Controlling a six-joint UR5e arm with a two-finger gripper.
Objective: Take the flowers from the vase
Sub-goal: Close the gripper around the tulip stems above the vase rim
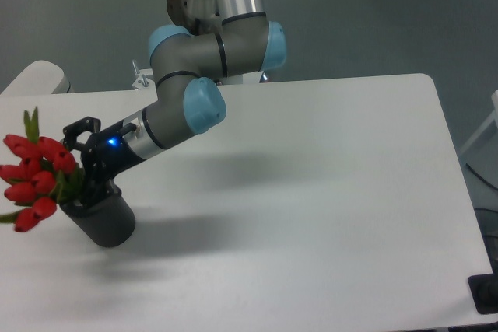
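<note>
The flowers [35, 172], a bunch of red tulip buds with green leaves, stick out to the left of the dark grey vase [107, 221] at the table's left edge. Their stems still reach into the vase's opening. My gripper [83, 186] comes in from the upper right and sits right at the vase's mouth. Its dark fingers [95, 189] are open beside the green stems just below the buds. The lower stems are hidden inside the vase and behind the fingers.
The white table [311, 192] stretches to the right and front of the vase. The arm's base [226, 5] stands at the table's back edge. The vase is close to the left table edge.
</note>
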